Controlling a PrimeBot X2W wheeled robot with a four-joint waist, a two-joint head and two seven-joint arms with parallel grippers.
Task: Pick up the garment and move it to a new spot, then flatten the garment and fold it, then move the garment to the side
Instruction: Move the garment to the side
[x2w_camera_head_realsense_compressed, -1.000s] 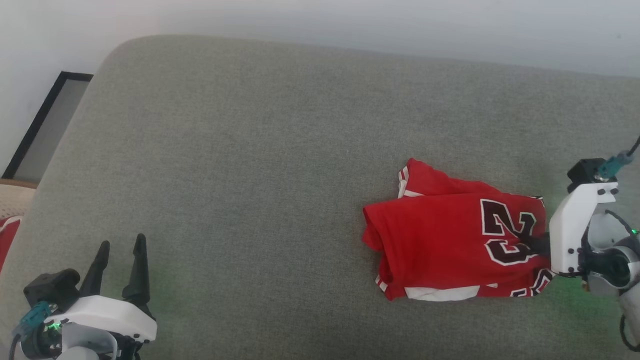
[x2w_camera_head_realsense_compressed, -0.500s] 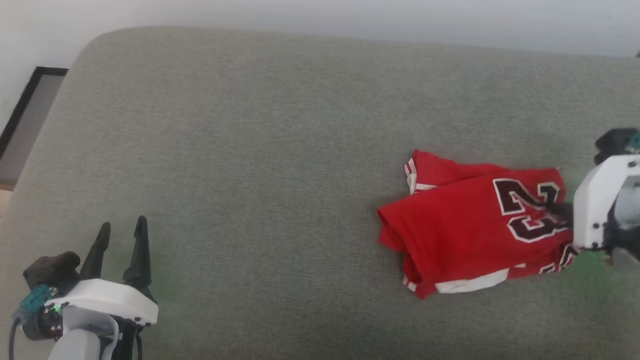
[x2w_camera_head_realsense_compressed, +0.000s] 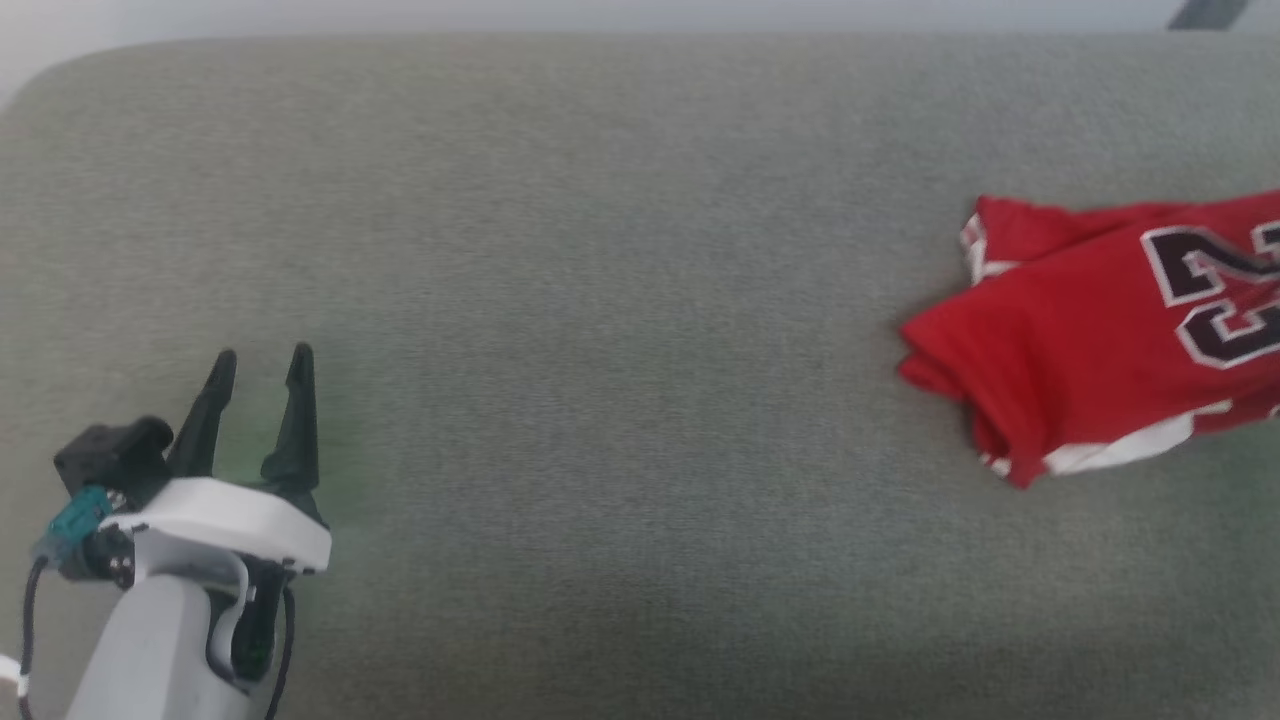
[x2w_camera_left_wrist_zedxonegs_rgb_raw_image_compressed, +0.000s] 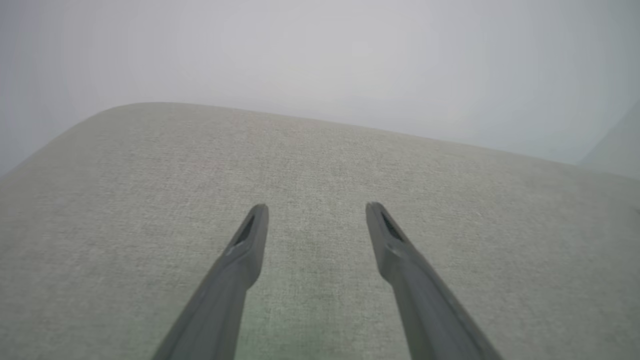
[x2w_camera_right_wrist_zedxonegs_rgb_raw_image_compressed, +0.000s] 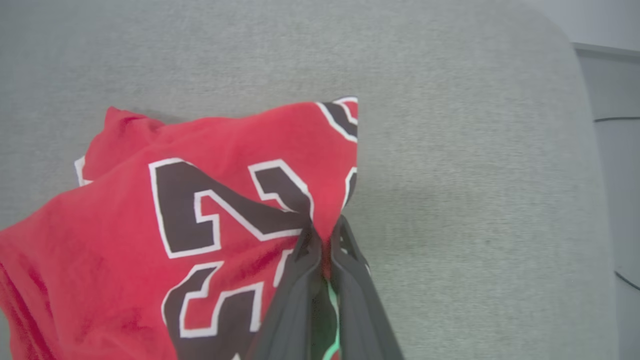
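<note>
The garment (x2w_camera_head_realsense_compressed: 1100, 340) is a folded red jersey with white trim and a dark number, lying at the right edge of the head view on the grey cushion (x2w_camera_head_realsense_compressed: 600, 300). In the right wrist view my right gripper (x2w_camera_right_wrist_zedxonegs_rgb_raw_image_compressed: 324, 235) is shut on the garment (x2w_camera_right_wrist_zedxonegs_rgb_raw_image_compressed: 150, 210), pinching a fold of red cloth at the number, and the cloth rises toward the pinch. My left gripper (x2w_camera_head_realsense_compressed: 258, 365) stands open at the lower left of the head view, far from the garment. Its fingers (x2w_camera_left_wrist_zedxonegs_rgb_raw_image_compressed: 250, 235) hover over bare cushion with nothing between them.
The grey cushion's far edge meets a pale wall (x2w_camera_head_realsense_compressed: 600, 15). Its right end drops off to a grey floor (x2w_camera_right_wrist_zedxonegs_rgb_raw_image_compressed: 615, 100) with a dark cable. Wide bare fabric lies between my left gripper and the garment.
The garment has moved right over the cushion, so it sits farther right in view and the right arm has left the picture. The right gripper has closed on the garment and dragged it a good way.
</note>
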